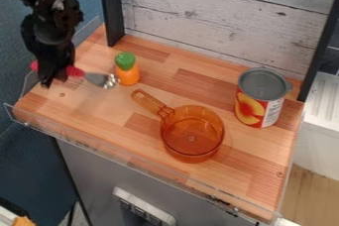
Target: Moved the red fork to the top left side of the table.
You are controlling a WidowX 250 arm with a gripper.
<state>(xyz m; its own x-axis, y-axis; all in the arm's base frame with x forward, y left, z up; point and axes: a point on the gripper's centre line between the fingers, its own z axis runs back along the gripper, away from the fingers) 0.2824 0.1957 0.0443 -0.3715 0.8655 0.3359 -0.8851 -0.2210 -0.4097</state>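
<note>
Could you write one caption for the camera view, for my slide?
Gripper at the red fork, toy carrot close by, transparent orange pan and open can farther right on the wooden table.

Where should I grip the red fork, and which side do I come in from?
I'd take the fork's red handle from above, closing across its width: it is long and narrow and runs roughly left to right in the view. The grey tined end looks a poorer choice, wider and right beside the toy carrot.
</note>
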